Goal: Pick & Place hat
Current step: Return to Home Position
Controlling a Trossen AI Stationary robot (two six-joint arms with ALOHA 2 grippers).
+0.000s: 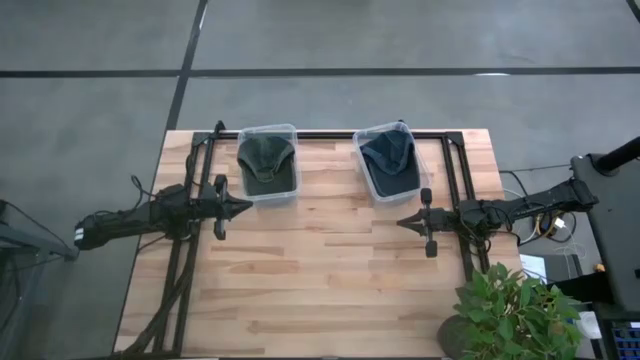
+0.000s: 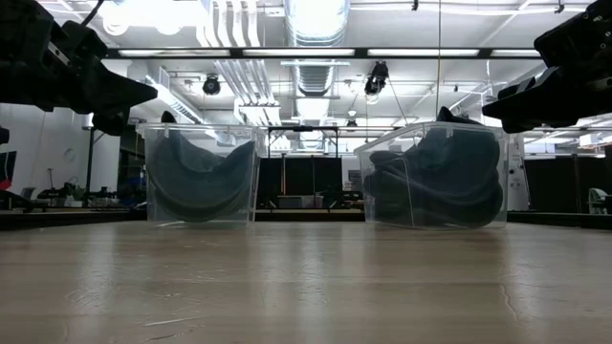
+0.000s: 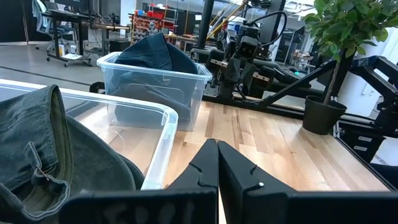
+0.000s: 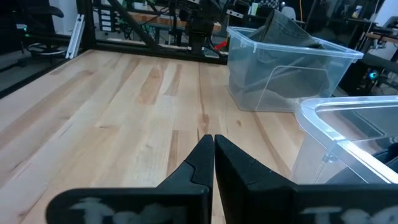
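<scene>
A dark green hat lies inside the left clear bin at the table's far side. A dark blue hat lies inside the right clear bin. My left gripper hovers shut above the table just near-left of the green hat's bin; its wrist view shows that hat close by. My right gripper hovers shut just near-right of the blue hat's bin. Both grippers hold nothing.
Bare wooden tabletop spreads between the arms and toward the near edge. Black frame rails run along the far and side edges. A potted plant stands on the near right corner.
</scene>
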